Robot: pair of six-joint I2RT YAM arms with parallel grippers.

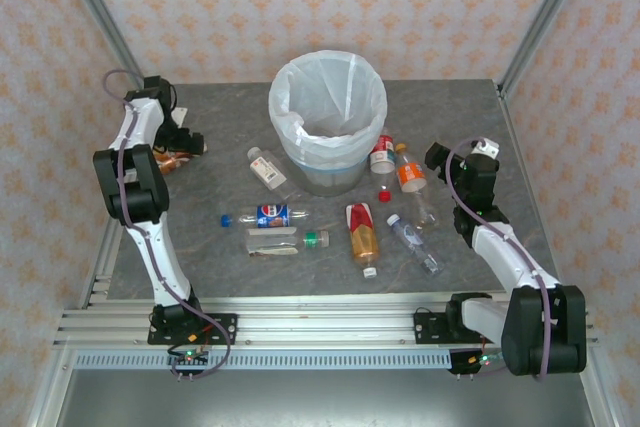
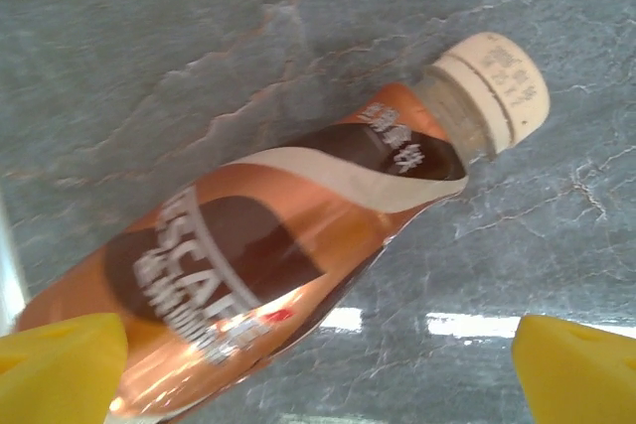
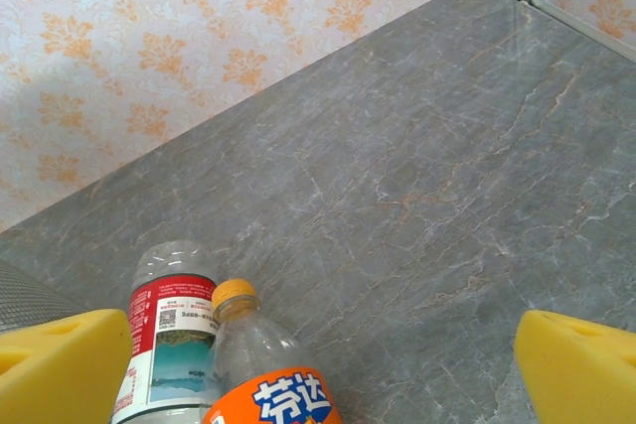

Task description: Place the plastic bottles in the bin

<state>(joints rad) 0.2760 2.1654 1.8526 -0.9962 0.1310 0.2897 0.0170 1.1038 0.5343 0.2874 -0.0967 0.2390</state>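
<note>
**Crowded centre, open edges**

The bin [image 1: 330, 162] blocks mid-table for me. A red-label bottle [image 1: 382, 154] and an orange-label bottle [image 1: 409, 172] lie just beside its right wall, and loose bottles [image 1: 287, 241] litter the table [image 1: 215, 257] in front. I find clear passage over the bare far right corner. A brown bottle [image 2: 278, 245] lies below my left gripper's spread fingers.

High rear overview, two close wrist views

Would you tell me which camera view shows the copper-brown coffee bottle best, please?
The left wrist view: the coffee bottle lies large, its label and cream cap plain. The top external view gives a small copper glint at left.
</note>
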